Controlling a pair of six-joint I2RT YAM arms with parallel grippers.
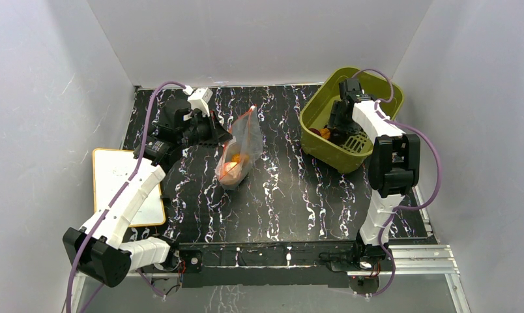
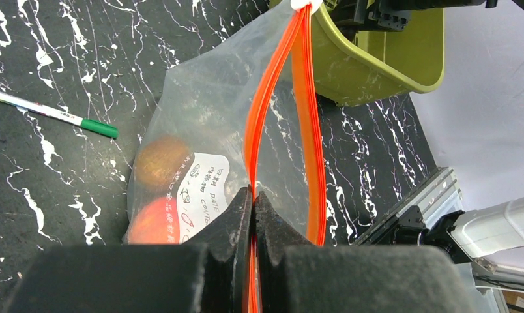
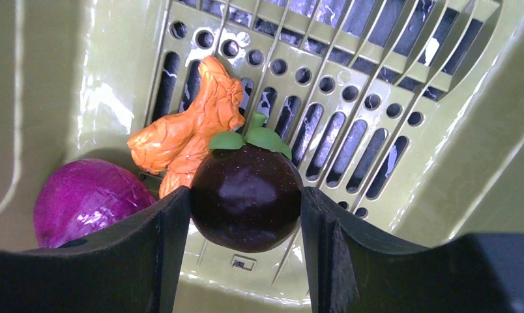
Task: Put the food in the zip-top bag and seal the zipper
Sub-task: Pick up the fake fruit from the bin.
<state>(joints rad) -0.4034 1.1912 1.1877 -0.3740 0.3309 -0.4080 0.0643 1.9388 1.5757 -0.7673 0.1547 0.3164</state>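
Observation:
The clear zip-top bag (image 2: 201, 117) lies mid-table with its mouth held up and open. My left gripper (image 2: 253, 195) is shut on one lip of the red-orange zipper (image 2: 298, 98); the other lip bows away from it. Inside the bag (image 1: 236, 153) lie a brown piece (image 2: 160, 160) and an orange-pink piece (image 2: 154, 222). My right gripper (image 3: 245, 195) reaches down into the olive basket (image 3: 350, 98), shut on a dark purple round fruit with green leaves (image 3: 246, 186). An orange knobbly piece (image 3: 188, 130) and a purple piece (image 3: 83, 199) rest beside it on the basket floor.
The green basket (image 1: 350, 78) stands at the back right, close to the bag's raised corner. A white pen with a green cap (image 2: 57, 114) lies left of the bag. A white board (image 1: 119, 179) sits at the table's left edge under the left arm.

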